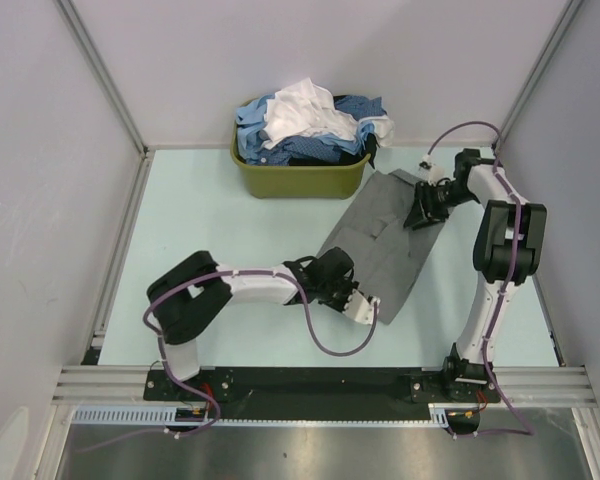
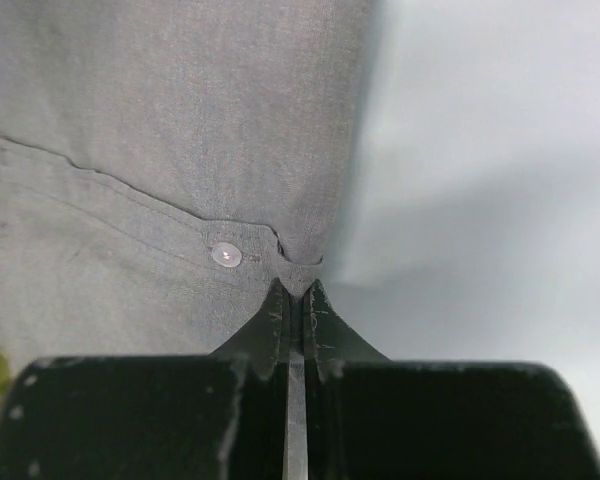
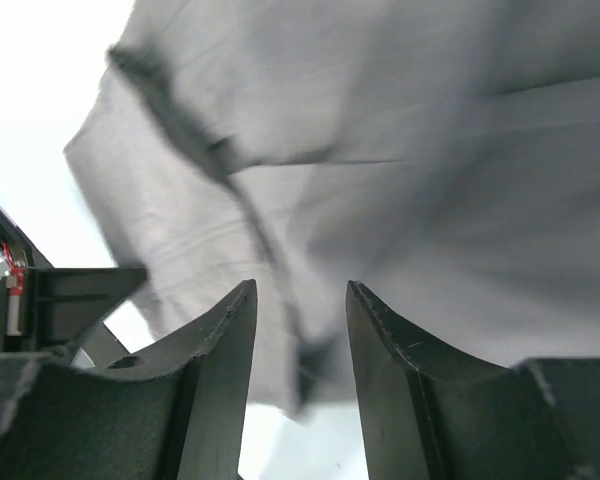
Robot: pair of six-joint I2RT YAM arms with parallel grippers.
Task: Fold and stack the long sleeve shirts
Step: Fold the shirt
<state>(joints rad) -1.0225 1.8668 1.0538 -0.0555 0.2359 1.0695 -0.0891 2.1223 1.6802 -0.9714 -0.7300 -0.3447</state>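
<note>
Top external view: a pale mint table [image 1: 210, 220] with a smooth matt top stands in a booth of plain whitish walls [image 1: 310, 50], with slim metal posts [image 1: 100, 75] at the corners. The grey shirt [image 1: 380, 245] lies flat on the table between the two claws, a long slanted slab of soft mid-grey woven cloth with folded edges.

The left claw [image 2: 298, 285] has its black fingers pressed together on a hemmed edge of the grey shirt. A small pale round button [image 2: 226, 255] sits just left of its tips, cloth spreads ahead and to the left, and bare table lies to the right.

The right claw [image 3: 300, 290] is parted about a finger's breadth, with nothing in its grip. Blurred grey cloth with a dark crease fills the view ahead of its curved black fingers.

Beyond both claws, at the far wall, an olive-green plastic basket [image 1: 300, 178] with rounded corners holds the other shirts [image 1: 310, 125], a rumpled heap of blue and white.
</note>
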